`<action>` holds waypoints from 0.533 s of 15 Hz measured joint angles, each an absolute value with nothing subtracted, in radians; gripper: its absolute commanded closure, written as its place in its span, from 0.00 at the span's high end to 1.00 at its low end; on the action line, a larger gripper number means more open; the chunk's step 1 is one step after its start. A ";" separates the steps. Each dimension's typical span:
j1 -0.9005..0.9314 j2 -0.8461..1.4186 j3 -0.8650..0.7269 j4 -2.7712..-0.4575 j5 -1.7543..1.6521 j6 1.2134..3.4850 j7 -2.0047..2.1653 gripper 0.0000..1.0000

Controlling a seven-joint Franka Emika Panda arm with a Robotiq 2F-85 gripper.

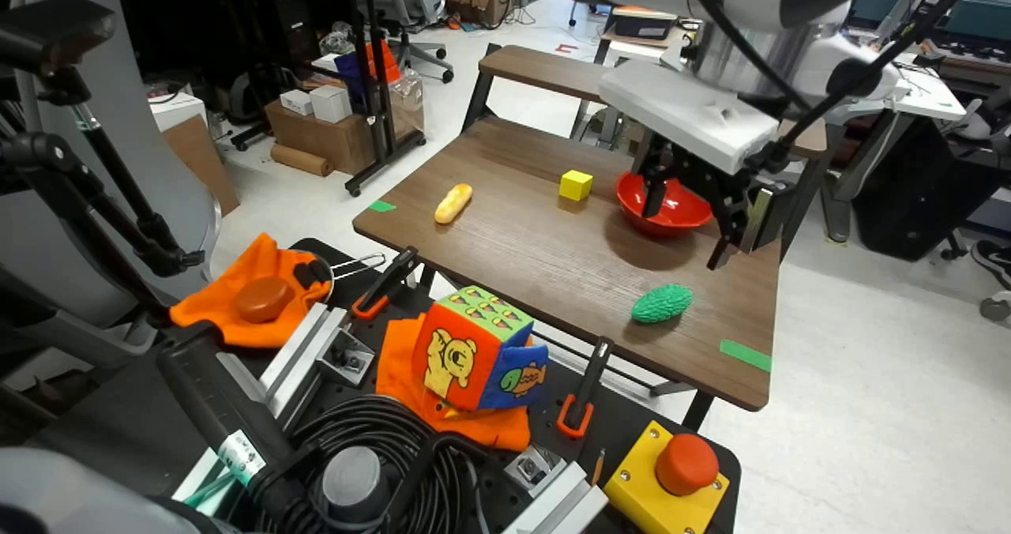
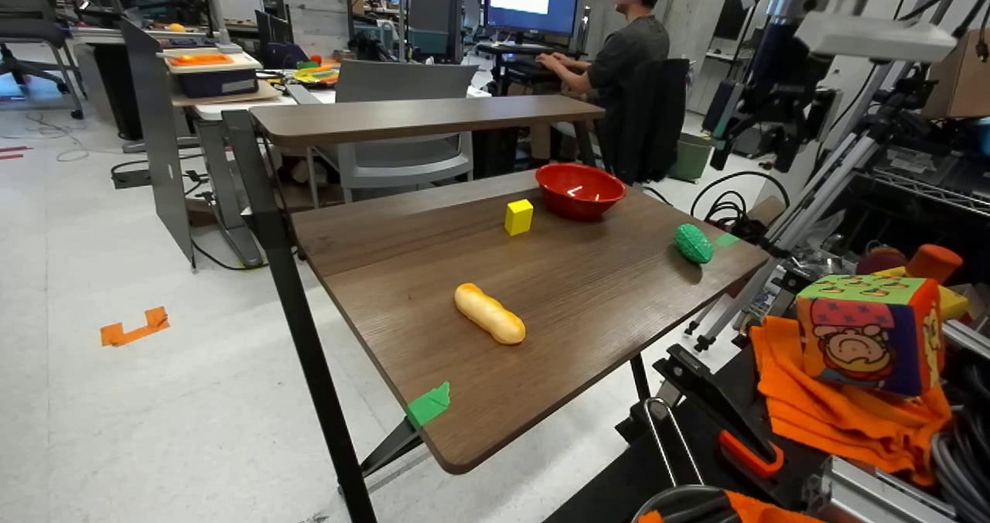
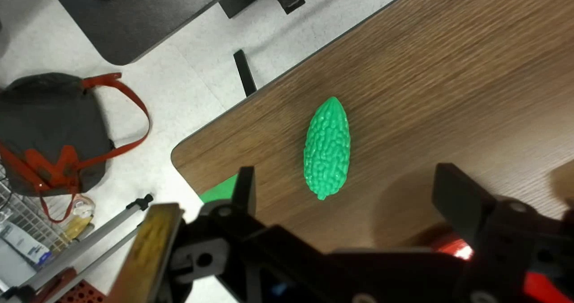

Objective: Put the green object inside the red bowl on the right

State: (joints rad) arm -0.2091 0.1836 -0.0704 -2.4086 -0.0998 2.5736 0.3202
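The green object [image 1: 662,303] is a bumpy oval lump lying on the brown table near its front edge. It also shows in an exterior view [image 2: 693,243] and in the wrist view [image 3: 327,150]. The glossy red bowl [image 1: 685,208] stands upright on the table, farther back; it also shows in an exterior view [image 2: 580,194]. In the wrist view only slivers of the bowl [image 3: 450,245] show behind the gripper. My gripper [image 1: 685,229] is open and empty, held above the table; it also shows in an exterior view [image 2: 752,155]. In the wrist view the green object lies ahead, between the finger lines.
A yellow block [image 1: 576,186] stands beside the bowl. A yellow bread-like piece [image 2: 490,314] lies toward the far end. A raised shelf [image 2: 425,119] runs along the table's back. Flat green tape [image 1: 746,355] marks a corner. A cart with a picture cube [image 1: 474,352] adjoins the front.
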 measured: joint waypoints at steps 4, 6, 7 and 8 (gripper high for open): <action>-0.177 0.376 -0.106 -2.258 -0.058 2.569 0.340 1.00; -0.163 0.451 -0.108 -2.192 -0.029 2.554 0.340 1.00; -0.156 0.483 -0.108 -2.162 -0.025 2.540 0.340 1.00; -0.147 0.512 -0.109 -2.134 -0.022 2.526 0.340 1.00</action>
State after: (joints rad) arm -0.1471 0.5122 -0.1088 -2.1337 -0.0217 2.5264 0.3399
